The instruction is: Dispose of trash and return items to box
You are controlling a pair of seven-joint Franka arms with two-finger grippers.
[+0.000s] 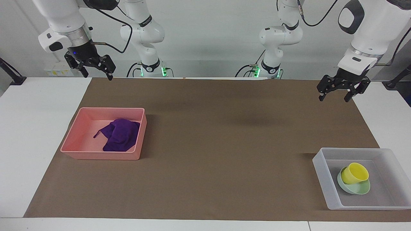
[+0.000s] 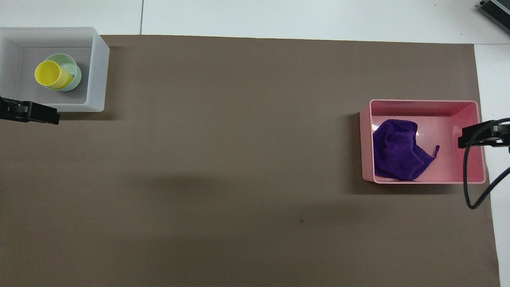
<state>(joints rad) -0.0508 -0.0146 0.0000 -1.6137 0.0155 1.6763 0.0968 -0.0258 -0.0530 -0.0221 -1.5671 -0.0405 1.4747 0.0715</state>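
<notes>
The purple cloth (image 1: 120, 134) (image 2: 398, 155) lies crumpled in the pink bin (image 1: 74, 141) (image 2: 422, 103). The yellow cup (image 1: 354, 172) (image 2: 51, 74) leans tilted in the mint-green bowl (image 1: 358, 188) (image 2: 75, 71), both inside the translucent tray (image 1: 321, 170) (image 2: 97, 71) at the left arm's end. My left gripper (image 1: 335, 96) is open and empty, raised over the mat's edge at the left arm's end. My right gripper (image 1: 95, 74) is open and empty, raised over the mat's edge at the right arm's end.
A brown mat (image 1: 224, 144) (image 2: 239, 159) covers most of the white table (image 1: 29, 128). The pink bin stands near the right arm's end, the tray near the left arm's end, farther from the robots.
</notes>
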